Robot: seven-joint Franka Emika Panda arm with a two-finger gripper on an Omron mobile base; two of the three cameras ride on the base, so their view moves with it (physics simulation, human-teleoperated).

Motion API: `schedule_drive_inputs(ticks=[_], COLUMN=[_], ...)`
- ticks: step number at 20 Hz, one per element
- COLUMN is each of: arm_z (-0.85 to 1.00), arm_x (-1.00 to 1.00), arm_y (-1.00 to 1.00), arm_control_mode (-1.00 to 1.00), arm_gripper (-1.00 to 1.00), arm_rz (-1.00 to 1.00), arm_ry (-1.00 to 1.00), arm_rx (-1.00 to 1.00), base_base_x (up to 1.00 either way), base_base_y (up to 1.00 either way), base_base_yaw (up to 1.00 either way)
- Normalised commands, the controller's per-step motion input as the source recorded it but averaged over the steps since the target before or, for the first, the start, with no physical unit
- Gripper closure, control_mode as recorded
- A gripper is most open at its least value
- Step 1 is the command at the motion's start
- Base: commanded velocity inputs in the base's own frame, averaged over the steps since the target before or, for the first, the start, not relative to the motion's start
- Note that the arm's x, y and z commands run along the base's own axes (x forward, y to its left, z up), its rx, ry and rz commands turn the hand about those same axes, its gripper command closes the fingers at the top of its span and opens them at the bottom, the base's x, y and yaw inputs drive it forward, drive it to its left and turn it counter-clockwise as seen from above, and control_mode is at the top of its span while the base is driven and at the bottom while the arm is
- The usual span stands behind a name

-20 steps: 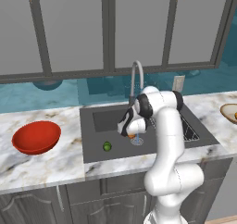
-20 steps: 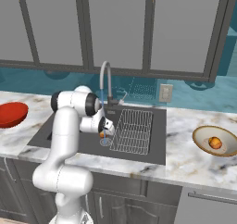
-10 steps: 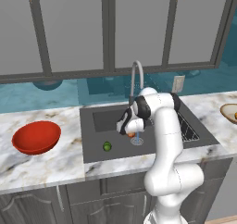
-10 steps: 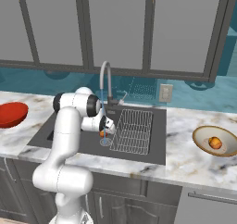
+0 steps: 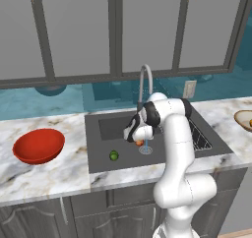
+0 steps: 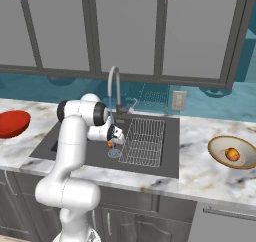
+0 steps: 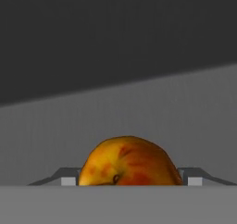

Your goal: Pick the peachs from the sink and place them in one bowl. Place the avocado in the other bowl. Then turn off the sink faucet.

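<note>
Sink (image 5: 106, 133): dark grey basin recessed in the marble table (image 5: 44, 175), wire rack (image 6: 145, 141) on its right side. Faucet (image 5: 143, 82): silver gooseneck behind the basin, a thin blue stream of water (image 6: 113, 147) falling from the spout to the drain. Gripper (image 5: 139, 140): lowered into the sink beside the stream, its jaws set on either side of a peach (image 7: 129, 163); in the hand view the fruit fills the gap between the two fingertips (image 7: 68, 177) and appears pinched, though contact cannot be confirmed. The same peach shows as an orange spot under the hand in the left base view (image 5: 140, 143) and the right base view (image 6: 110, 143). Second peach (image 6: 231, 154): lying in the tan bowl (image 6: 220, 147) on the table, well to the right of the sink. Avocado (image 5: 113, 156): green, on the sink floor near the front left. Red bowl (image 5: 38, 146): on the table left of the sink.
</note>
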Motion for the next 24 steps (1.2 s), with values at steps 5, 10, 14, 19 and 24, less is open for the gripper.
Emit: schedule_drive_inputs(ticks=[5, 10, 14, 19, 24], arm_z=[0.0, 0.28, 0.53, 0.61, 0.36], arm_x=[-0.05, -0.39, -0.31, -0.22, -0.3], arm_y=[0.0, 0.03, 0.14, 0.15, 0.06], arm_control_mode=[-1.0, -1.0, -1.0, -1.0, -1.0], arm_gripper=[1.0, 1.0, 1.0, 1.0, 1.0], arm_rz=[0.0, 0.1, 0.1, 0.05, 0.01], arm_ry=[0.0, 0.0, -0.03, -0.03, -0.11], arm_rx=[0.0, 0.0, 0.0, 0.0, 0.0], base_base_x=[0.0, 0.0, 0.0, 0.0, 0.0], base_base_y=[0.0, 0.0, 0.0, 0.0, 0.0], base_base_yaw=[0.0, 0.0, 0.0, 0.0, 0.0])
